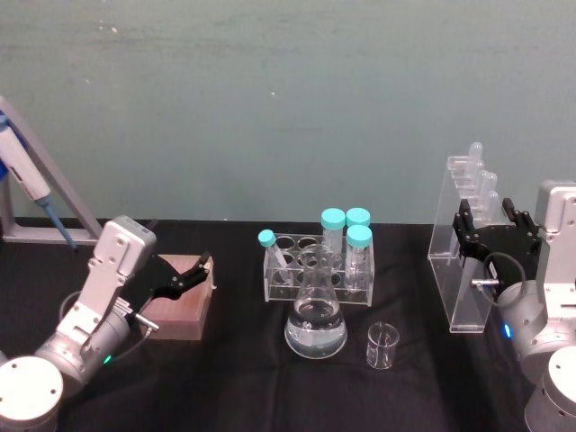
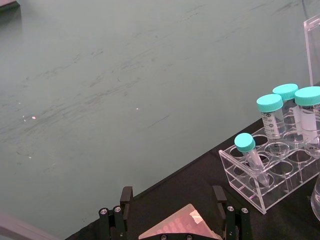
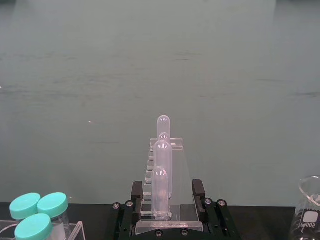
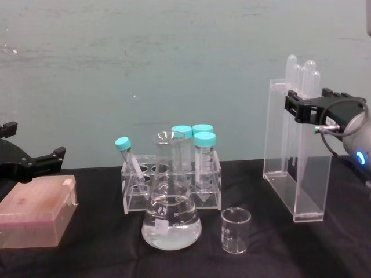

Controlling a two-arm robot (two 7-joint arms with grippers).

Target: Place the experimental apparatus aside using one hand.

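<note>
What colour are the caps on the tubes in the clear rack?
The caps are turquoise; the chest view shows them best.

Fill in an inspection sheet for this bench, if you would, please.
Surface: black table, no spills seen.
Job's things: pipette stand upright at right; conical flask holding clear liquid at centre; beaker empty, right of it, apart.
Clutter: tube rack with teal-capped tubes behind the flask; pinkish box at left.
Pincers: left pincer open above the box; right pincer closed on the stand's upper part.
Cables: grey cable looped at the right wrist.
Surroundings: green wall; hand pipette far left.
</note>
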